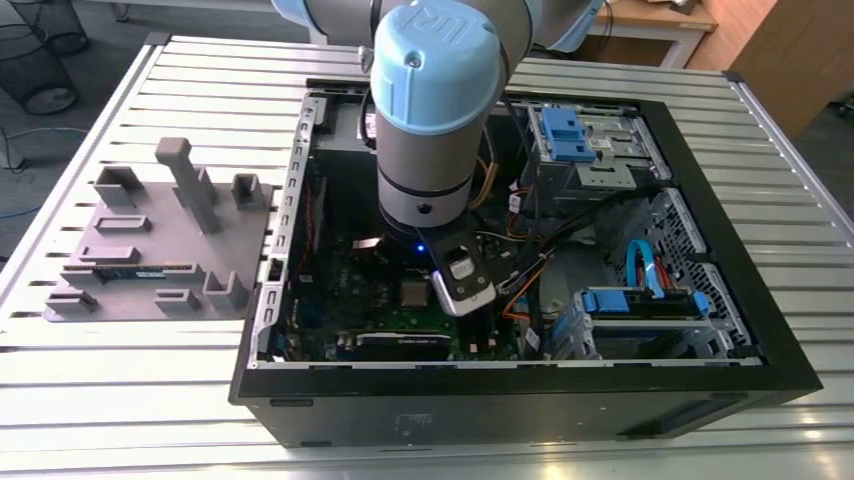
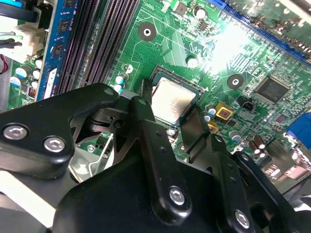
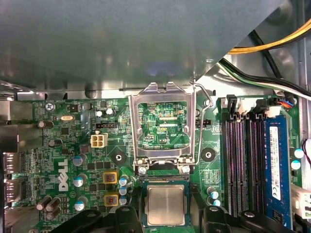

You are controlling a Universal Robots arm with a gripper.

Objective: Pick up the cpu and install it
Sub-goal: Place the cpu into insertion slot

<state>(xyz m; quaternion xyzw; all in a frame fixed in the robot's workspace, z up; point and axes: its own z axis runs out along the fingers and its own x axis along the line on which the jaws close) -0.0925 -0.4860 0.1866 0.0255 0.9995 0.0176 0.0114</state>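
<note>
The cpu (image 3: 165,204) (image 2: 172,99), a small square chip with a shiny silver top, lies flat in the motherboard socket. Just behind it the silver socket frame (image 3: 163,127) stands flipped up, with its lever (image 3: 201,121) raised. My gripper (image 2: 171,104) (image 3: 167,216) hangs right over the chip, one black finger (image 2: 146,121) on one side and the other finger (image 2: 197,128) on the opposite side. Small gaps show between fingers and chip, so the gripper looks open. In the exterior view the gripper (image 1: 447,290) reaches down into the open computer case (image 1: 521,400).
Black memory slots (image 3: 240,165) and a blue-labelled memory module (image 3: 274,165) run beside the socket. Capacitors (image 3: 77,182) and a white connector (image 3: 98,141) stand nearby. Cables (image 1: 534,270) and blue drive bays (image 1: 641,300) crowd the case. A grey tray (image 1: 147,250) sits on the table at the exterior view's left.
</note>
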